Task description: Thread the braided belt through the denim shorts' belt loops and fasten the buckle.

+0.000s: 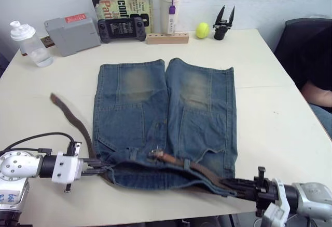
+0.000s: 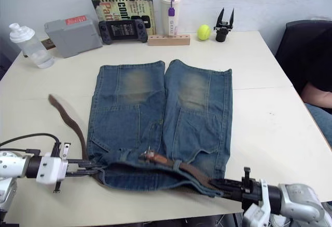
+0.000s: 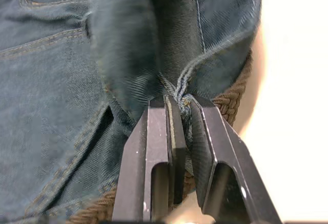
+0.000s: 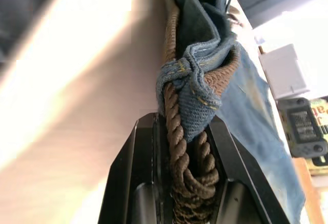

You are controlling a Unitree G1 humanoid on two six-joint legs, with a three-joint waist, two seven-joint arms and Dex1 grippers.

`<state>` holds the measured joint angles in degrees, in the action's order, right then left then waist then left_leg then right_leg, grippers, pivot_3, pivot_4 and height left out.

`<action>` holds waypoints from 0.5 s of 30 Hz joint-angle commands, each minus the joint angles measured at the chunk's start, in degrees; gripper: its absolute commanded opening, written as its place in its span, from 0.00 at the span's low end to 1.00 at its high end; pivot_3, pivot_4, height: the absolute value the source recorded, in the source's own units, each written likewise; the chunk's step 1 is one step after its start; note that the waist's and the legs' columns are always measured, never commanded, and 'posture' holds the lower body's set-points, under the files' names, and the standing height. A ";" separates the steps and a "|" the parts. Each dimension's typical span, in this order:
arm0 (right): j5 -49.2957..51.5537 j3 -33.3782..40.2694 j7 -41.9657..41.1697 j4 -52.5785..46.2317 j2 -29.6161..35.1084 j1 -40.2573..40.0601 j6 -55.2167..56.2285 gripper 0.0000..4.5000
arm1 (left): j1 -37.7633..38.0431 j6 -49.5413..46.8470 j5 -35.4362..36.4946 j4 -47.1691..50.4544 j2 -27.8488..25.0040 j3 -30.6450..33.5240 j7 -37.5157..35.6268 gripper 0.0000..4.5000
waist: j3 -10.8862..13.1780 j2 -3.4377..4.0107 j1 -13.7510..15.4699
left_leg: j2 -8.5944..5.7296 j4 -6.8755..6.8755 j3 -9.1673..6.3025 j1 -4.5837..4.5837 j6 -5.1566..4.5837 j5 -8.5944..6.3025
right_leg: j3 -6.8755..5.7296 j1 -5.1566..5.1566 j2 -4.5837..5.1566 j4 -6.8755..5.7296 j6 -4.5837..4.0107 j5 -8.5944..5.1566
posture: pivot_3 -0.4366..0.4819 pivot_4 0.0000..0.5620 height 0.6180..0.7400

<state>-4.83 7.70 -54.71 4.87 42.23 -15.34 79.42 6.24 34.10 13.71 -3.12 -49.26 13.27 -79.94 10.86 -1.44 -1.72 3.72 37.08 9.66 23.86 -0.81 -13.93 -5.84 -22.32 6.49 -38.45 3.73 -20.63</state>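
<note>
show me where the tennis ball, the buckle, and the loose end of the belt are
tennis ball (image 1: 202, 29), left eye view, middle of the ball.
buckle (image 1: 154, 155), left eye view, metal frame at the waistband.
braided belt (image 1: 56, 100), left eye view, its loose end on the table.

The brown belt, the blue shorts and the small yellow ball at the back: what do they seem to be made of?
The dark-brown braided belt looks like woven cord or fibre, matte: plaited strands show between the right gripper's fingers. The faded blue denim shorts look like cotton denim: twill weave, tan stitching, worn yellowish patches. The small yellow ball seems felt-covered, perhaps a tennis ball; too small to confirm.
</note>
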 commanded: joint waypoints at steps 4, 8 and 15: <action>-4.94 4.90 7.43 10.03 3.99 1.63 7.43 0.76 | 0.96 -4.55 5.68 -0.26 -1.67 -1.26 2.07 0.37 | -0.07 0.15 -0.20 | 0.07 -0.07 -0.06 -0.83 0.26 -0.45 | -0.04 0.81 0.00 0.18 -0.11 -0.21 | 0.48 0.27 0.75; -2.61 6.08 13.78 16.57 8.69 7.08 11.50 1.00 | 2.42 -28.30 16.89 5.97 -8.56 0.80 1.55 0.67 | -0.03 0.08 -0.19 | 0.07 0.00 -0.16 -0.79 -0.09 -0.60 | -0.08 0.83 -0.01 0.08 -0.11 -0.22 | 0.48 0.27 0.75; -2.67 3.45 19.54 33.09 20.31 22.69 8.84 1.00 | 0.42 -72.14 42.25 6.49 -22.77 11.28 -1.86 0.99 | 0.28 0.02 -0.48 | 0.02 0.09 -0.28 -0.80 0.16 -0.18 | -0.13 0.83 -0.02 -0.29 -0.06 -0.54 | 0.48 0.27 0.75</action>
<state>-9.02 11.37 -36.63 34.37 60.37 5.87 88.86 8.15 -32.42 51.46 4.97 -71.01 21.81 -80.39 11.15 -1.42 -2.20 3.73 37.23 9.38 23.06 -0.64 -14.11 -5.98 -21.53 6.46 -38.83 3.65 -21.21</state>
